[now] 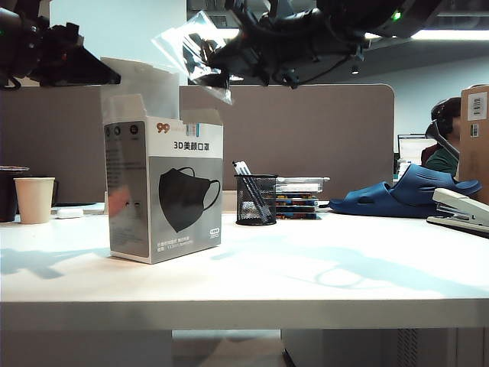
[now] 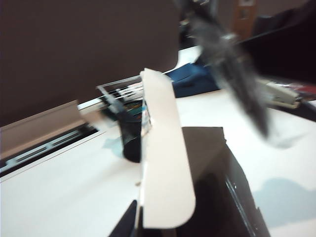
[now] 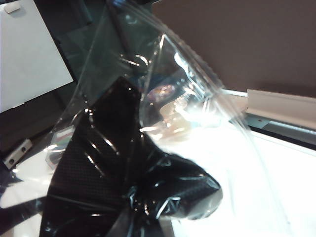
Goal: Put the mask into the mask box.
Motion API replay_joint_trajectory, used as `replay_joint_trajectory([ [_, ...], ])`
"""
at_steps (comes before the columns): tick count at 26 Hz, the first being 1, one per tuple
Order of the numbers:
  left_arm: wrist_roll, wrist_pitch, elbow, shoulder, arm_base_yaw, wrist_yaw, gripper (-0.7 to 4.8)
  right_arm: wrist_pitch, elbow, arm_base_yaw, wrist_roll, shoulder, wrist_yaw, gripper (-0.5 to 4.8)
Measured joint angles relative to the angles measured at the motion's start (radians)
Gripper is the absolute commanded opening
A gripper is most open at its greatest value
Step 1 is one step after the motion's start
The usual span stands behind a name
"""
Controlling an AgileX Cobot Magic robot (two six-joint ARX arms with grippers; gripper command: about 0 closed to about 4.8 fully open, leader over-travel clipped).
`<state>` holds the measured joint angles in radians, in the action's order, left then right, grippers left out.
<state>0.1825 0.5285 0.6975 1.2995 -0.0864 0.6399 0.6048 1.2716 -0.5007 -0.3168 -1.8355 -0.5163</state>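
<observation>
Mask held high above the open box, ready to go in.

The left gripper (image 1: 95, 75) is closed on the box's white flap (image 2: 163, 163). The right gripper (image 1: 229, 65) is clamped on the mask (image 3: 113, 163), which hangs ahead of it, long axis slanting toward the opening. The limp wrapper may snag the rim or flap and crumple outside.

White table (image 1: 252, 287) bears mask box (image 1: 166, 191), pen cup (image 1: 256, 199), stapler (image 1: 461, 210)

Table-level exterior view; wrist views close above mask box (image 1: 166, 191)
</observation>
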Motion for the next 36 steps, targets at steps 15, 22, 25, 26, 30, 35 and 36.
replay_joint_trajectory([
  [15,-0.066,-0.007,0.000,0.000,0.000,0.099,-0.06,0.090,0.002,-0.068,0.213,-0.117,0.026,-0.08],
  [22,-0.067,-0.008,0.000,0.000,0.000,0.109,-0.06,0.058,0.002,-0.071,0.313,-0.118,0.045,-0.08],
  [25,-0.067,-0.009,0.000,0.000,0.000,0.097,-0.06,0.001,0.002,-0.071,0.341,-0.119,0.045,-0.08],
  [26,-0.067,-0.008,0.000,0.000,0.000,0.085,-0.06,-0.012,0.002,-0.072,0.343,-0.119,0.044,-0.08],
  [30,-0.066,-0.008,0.000,0.000,0.000,0.025,-0.06,-0.041,0.002,-0.076,0.349,-0.115,0.043,-0.08],
  [35,-0.066,-0.006,0.000,0.000,0.000,-0.044,-0.06,-0.087,0.001,-0.076,0.349,-0.084,-0.004,1.63],
  [36,-0.066,-0.006,0.000,0.000,0.000,-0.056,-0.06,-0.100,0.000,-0.076,0.349,-0.069,-0.013,1.84],
])
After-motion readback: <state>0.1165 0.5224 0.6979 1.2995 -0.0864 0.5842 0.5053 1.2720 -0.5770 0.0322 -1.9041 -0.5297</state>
